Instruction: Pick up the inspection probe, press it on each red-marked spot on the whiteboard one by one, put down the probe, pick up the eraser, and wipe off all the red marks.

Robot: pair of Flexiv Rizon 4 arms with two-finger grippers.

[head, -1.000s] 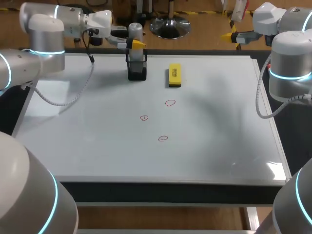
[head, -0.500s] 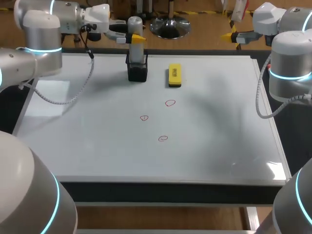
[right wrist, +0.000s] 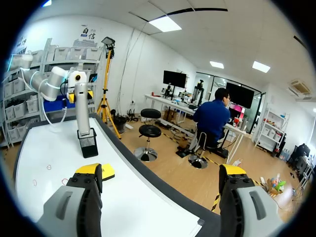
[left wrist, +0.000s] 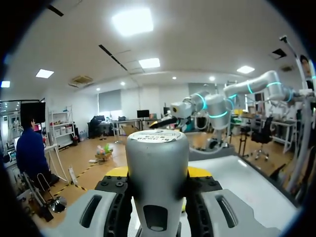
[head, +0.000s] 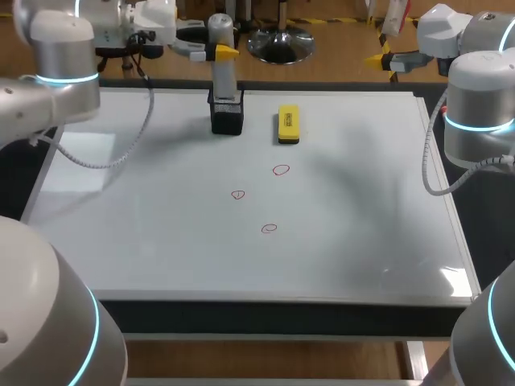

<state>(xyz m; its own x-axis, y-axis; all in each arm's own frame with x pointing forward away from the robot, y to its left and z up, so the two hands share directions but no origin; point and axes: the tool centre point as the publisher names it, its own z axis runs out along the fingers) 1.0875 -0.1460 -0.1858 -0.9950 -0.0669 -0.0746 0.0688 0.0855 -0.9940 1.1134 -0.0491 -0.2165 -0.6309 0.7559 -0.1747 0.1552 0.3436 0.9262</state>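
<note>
The inspection probe [head: 222, 60], a grey cylinder, stands upright with its lower end at the mouth of the black mesh holder [head: 227, 117] at the whiteboard's far side. My left gripper [head: 216, 52] is shut on the probe's upper part; in the left wrist view the probe [left wrist: 157, 168] fills the gap between the yellow tips. The yellow eraser [head: 288, 125] lies right of the holder. Three red marks [head: 280, 170] [head: 237, 195] [head: 269, 228] sit mid-board. My right gripper [head: 378, 59] hangs open and empty past the far right corner [right wrist: 160, 173].
The whiteboard [head: 145, 241] covers nearly the whole table, with bare surface around the marks and toward the near edge. In the right wrist view the holder [right wrist: 89, 145], probe [right wrist: 81, 106] and eraser [right wrist: 107, 173] lie well ahead of my open fingers.
My left gripper has risen with the probe, drawing it up out of the holder. The right arm, eraser and marks have not moved.
</note>
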